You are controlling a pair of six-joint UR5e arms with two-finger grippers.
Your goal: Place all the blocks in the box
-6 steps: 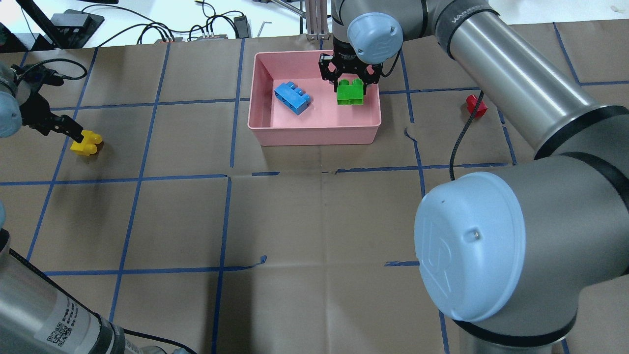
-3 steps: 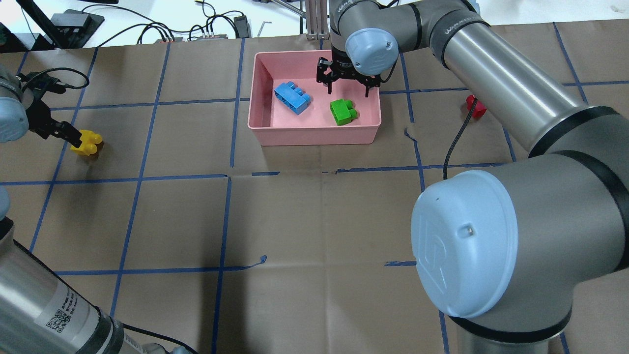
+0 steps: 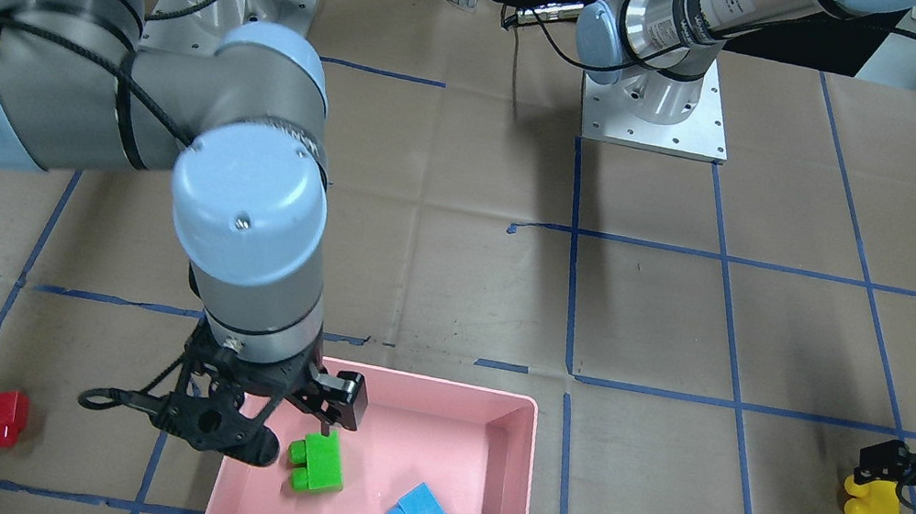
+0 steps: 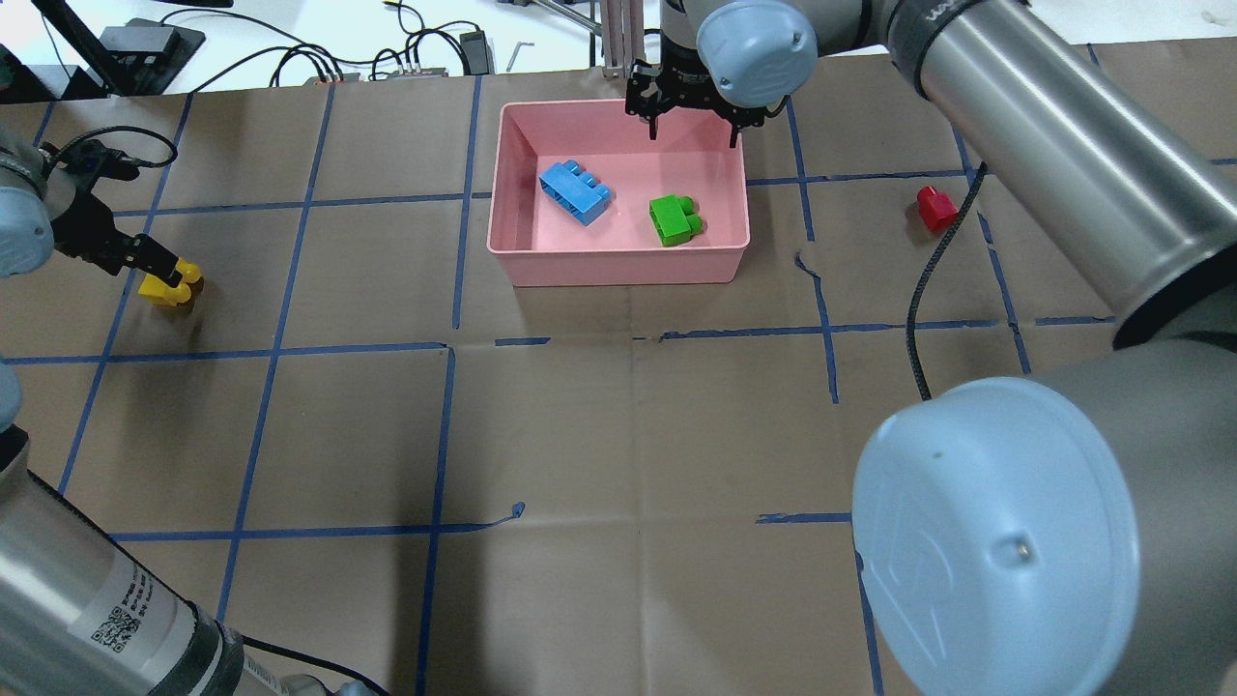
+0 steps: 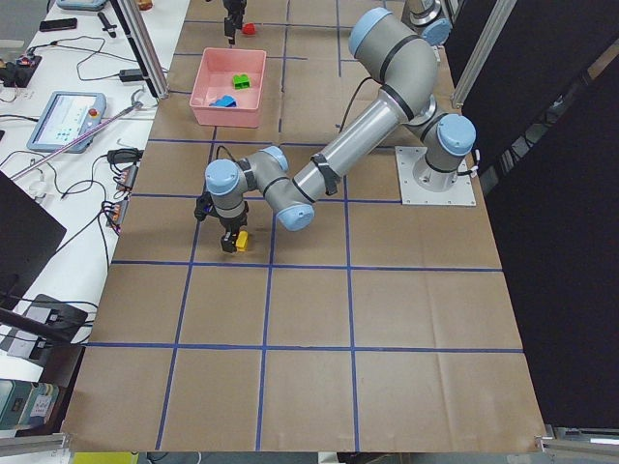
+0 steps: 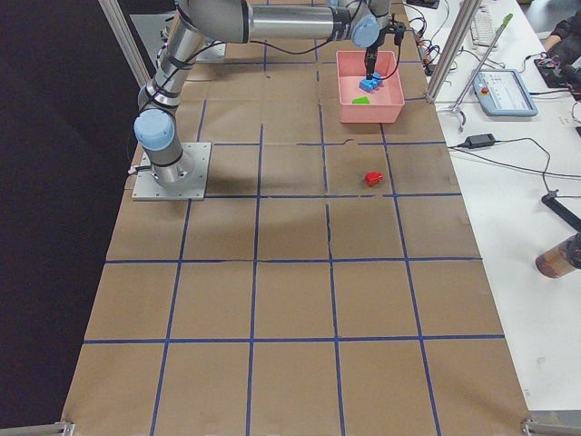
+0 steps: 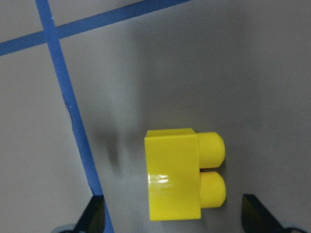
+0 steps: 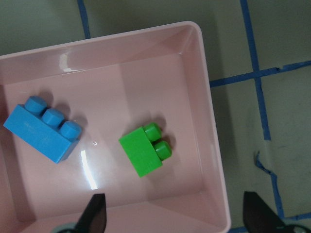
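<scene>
The pink box (image 4: 618, 266) stands at the table's far middle. In it lie the light-blue block (image 4: 574, 191) and the green block (image 4: 675, 219), both also in the right wrist view, green (image 8: 146, 150) and blue (image 8: 46, 128). My right gripper (image 4: 691, 121) is open and empty, raised above the box's far rim. The red block (image 4: 935, 209) lies on the table right of the box. The yellow block (image 4: 166, 287) lies at the far left. My left gripper (image 4: 159, 268) is open, low over it. In the left wrist view the block (image 7: 182, 172) lies between the fingertips, untouched.
Blue tape lines grid the brown paper table (image 4: 618, 435). A black cable (image 4: 913, 290) from the right arm hangs near the red block. Cables and gear (image 4: 319, 58) lie beyond the table's far edge. The right arm's big elbow (image 4: 1015, 541) fills the near right.
My right gripper opened and the green block dropped into the box; the gripper then rose. My left gripper closed in over the yellow block.
</scene>
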